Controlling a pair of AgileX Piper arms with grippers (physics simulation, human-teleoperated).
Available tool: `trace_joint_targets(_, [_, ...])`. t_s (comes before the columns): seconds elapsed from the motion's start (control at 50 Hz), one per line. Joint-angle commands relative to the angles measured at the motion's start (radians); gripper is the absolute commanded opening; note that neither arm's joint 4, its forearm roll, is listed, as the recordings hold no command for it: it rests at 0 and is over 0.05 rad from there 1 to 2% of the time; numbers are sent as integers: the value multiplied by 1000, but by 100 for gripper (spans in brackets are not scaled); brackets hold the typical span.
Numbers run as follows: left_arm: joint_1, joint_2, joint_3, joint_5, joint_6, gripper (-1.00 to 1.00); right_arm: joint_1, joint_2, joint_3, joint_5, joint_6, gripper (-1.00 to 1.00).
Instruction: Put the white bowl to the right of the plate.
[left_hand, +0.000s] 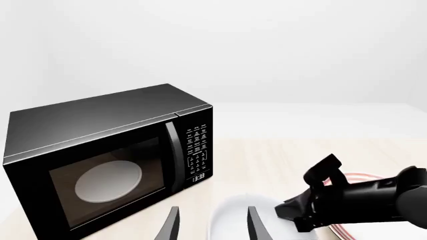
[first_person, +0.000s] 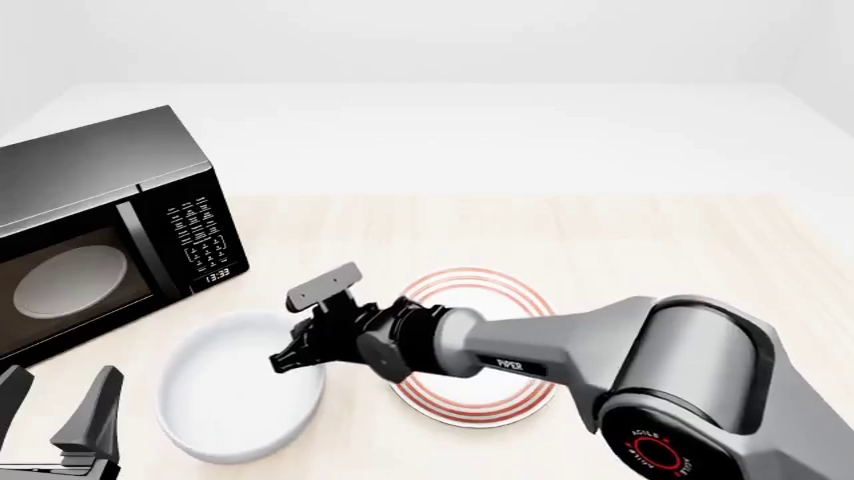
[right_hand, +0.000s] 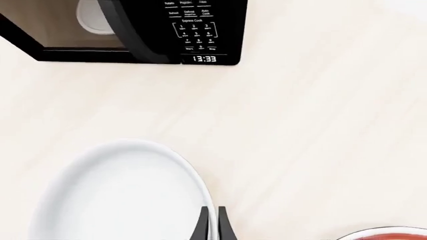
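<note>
Nearest the front camera I had the right arm's bulky grey shoulder joint (first_person: 681, 390), filling the 4 o'clock corner and reaching across toward 9 o'clock. Largest after that was the black microwave (first_person: 100, 235), sitting at about 10 o'clock on the pale wooden table (first_person: 601, 240), its door shut, a pale round turntable showing through the glass and the clock reading 13:33.

The white bowl (first_person: 240, 385) stood at roughly 7 o'clock, just to the left of the plate (first_person: 467, 290) and so on the wrong side of it for my task. The plate, flat with red rings, lay near the middle at about 6 o'clock, partly covered by my right forearm; bowl and plate sat close beside each other, and I could not tell whether they touched.

My right gripper (right_hand: 213, 223) was at the bowl's rim on the side facing the plate. In the right wrist view its two dark fingers stood almost together with the thin white rim between them, so I read it as pinched narrowly on the white bowl.

Smallest in the frame, my left gripper (left_hand: 210, 225) hung at 8 o'clock in the front view, clear of the bowl, its fingers spread wide apart with nothing between them
</note>
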Motion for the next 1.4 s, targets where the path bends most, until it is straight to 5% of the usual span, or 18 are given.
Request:
trace_joint_targets(0.02, [0, 0, 0, 0, 0, 100, -7, -60, 35, 5, -13, -100])
trace_joint_targets(0.68, [0, 0, 0, 0, 0, 100, -139, -292, 188, -13, -77, -100])
trace_joint_targets(1.4, [0, 0, 0, 0, 0, 100, -559, -631, 465, -34, -92, -100])
